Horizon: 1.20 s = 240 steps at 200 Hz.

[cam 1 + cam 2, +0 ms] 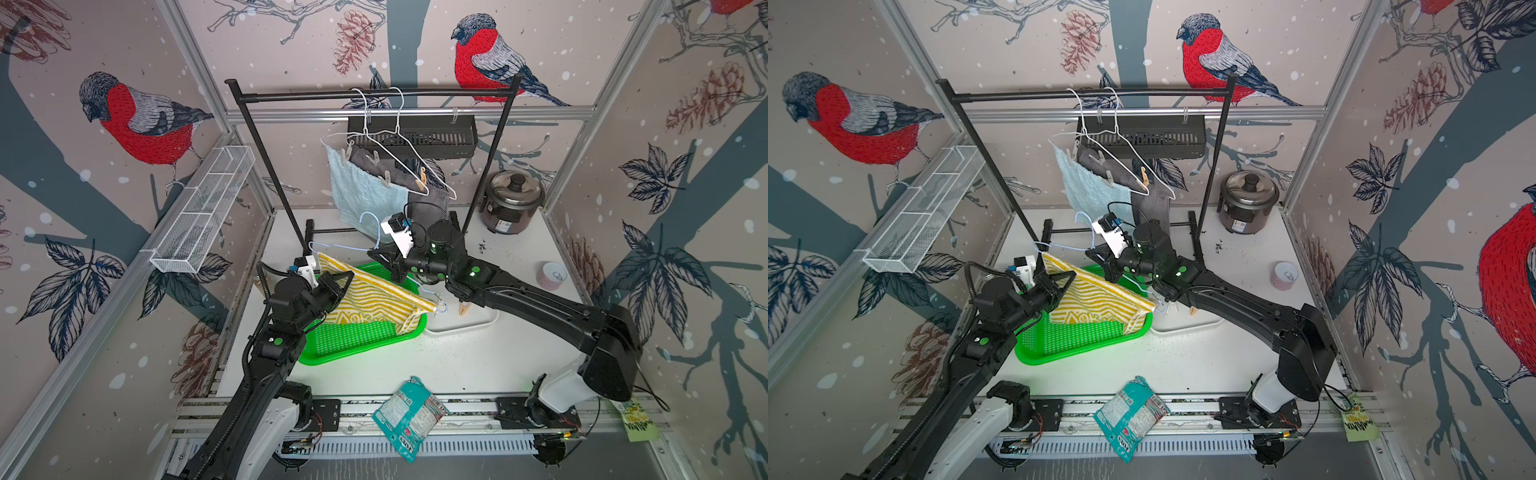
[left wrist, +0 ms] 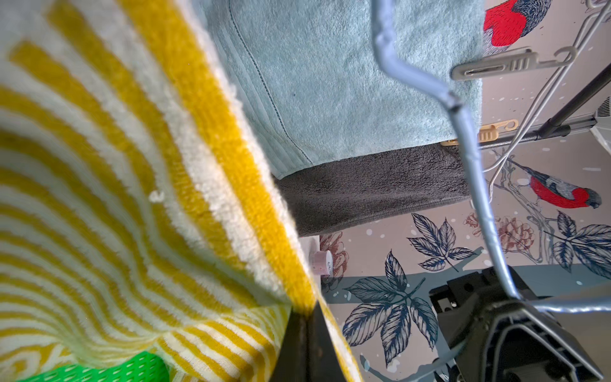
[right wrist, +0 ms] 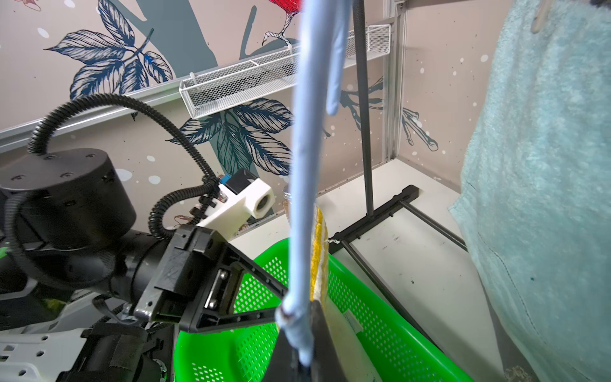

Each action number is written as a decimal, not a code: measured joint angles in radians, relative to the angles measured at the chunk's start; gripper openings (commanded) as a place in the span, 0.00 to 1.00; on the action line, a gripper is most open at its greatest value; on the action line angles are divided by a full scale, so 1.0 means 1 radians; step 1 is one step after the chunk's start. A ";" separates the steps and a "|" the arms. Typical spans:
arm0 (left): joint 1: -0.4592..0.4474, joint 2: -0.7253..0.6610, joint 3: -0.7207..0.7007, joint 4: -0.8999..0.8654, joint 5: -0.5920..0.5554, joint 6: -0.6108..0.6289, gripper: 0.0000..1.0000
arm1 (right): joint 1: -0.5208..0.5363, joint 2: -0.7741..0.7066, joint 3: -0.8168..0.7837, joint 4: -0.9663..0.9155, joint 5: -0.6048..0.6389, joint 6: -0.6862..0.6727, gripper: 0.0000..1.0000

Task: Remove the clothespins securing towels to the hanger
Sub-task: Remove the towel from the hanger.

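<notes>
Left fingers (image 1: 349, 275) are pinching the yellow striped towel (image 1: 374, 299); right fingers (image 1: 372, 252), pressed together, are gripping its blue hanger (image 3: 304, 165). A loose clothespin (image 1: 464, 309) is lying below the right fingers. Beyond both, hanging clothespins (image 1: 386, 178) are still clamping the blue towel (image 1: 361, 195) and grey towel (image 1: 428, 203), so most of the work appears to be remaining.

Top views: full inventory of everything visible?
rack: 1, black, back
basket: 1, green, centre
tray: 1, white, beside basket
hangers: 3; two white on rack, one blue
towels: 3; blue, grey hanging; yellow over basket
clothespins: about 5; on hanging towels, one in tray
rice cooker: 1, dark, back right
cup: 1, pink, right
packet: 1, teal, front
wall shelves: 2; white left, black back
left gripper: shut on yellow towel
right gripper: shut on blue hanger
</notes>
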<state>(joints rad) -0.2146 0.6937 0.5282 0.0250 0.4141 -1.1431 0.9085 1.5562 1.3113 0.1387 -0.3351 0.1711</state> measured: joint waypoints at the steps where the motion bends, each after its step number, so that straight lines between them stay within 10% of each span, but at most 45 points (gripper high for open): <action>1: 0.000 -0.001 0.001 -0.003 -0.001 0.001 0.00 | 0.000 0.000 0.000 -0.001 0.001 -0.001 0.01; 195: 0.000 -0.199 0.078 -0.544 -0.339 0.189 0.00 | 0.001 0.047 0.080 -0.129 0.216 -0.126 0.00; 240: 0.000 -0.159 0.049 -0.535 -0.311 0.213 0.30 | 0.002 0.039 0.064 -0.121 0.115 -0.122 0.01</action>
<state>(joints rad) -0.2142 0.5346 0.5770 -0.5102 0.1036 -0.9298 0.9104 1.5948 1.3750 0.0174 -0.2199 0.0490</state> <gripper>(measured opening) 0.236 0.070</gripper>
